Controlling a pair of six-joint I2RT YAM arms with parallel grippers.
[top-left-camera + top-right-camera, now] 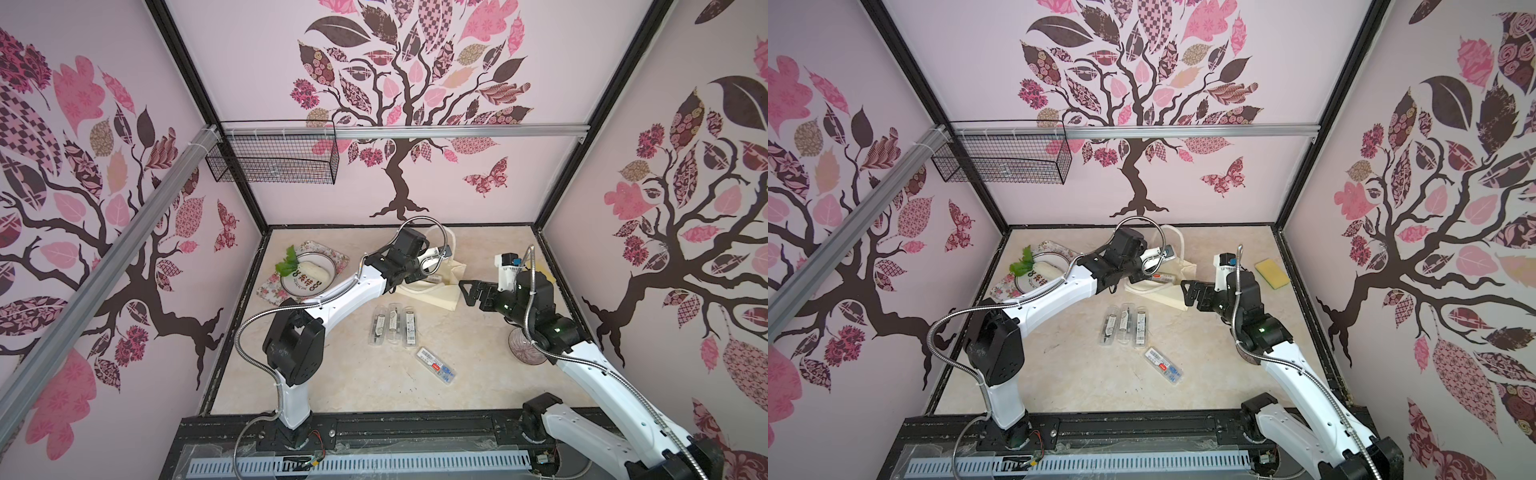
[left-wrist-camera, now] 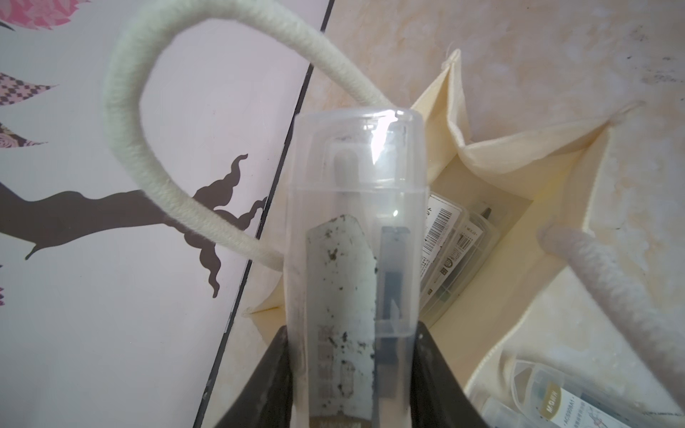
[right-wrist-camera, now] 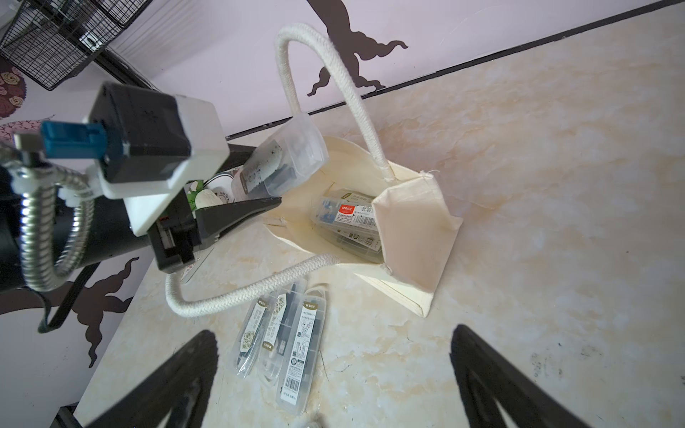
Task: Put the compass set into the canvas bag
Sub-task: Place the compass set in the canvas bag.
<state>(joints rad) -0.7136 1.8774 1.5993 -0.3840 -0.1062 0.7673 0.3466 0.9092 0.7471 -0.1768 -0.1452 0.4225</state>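
Left gripper holds the compass set, a clear plastic case with a grey insert, at the boxy cream-white canvas bag.

The fingers of the left gripper are closed on the sides of the case, which hangs just above the rim of the open bag mouth, beside one looped white handle. Similar clear cases lie inside the bag. The right gripper hovers just beside the bag with its fingers wide apart and empty. Three more clear cases lie in a row on the marble-pattern table.

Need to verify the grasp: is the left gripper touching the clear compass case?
Touching. Left wrist view: left gripper clamps the clear compass case on both sides.
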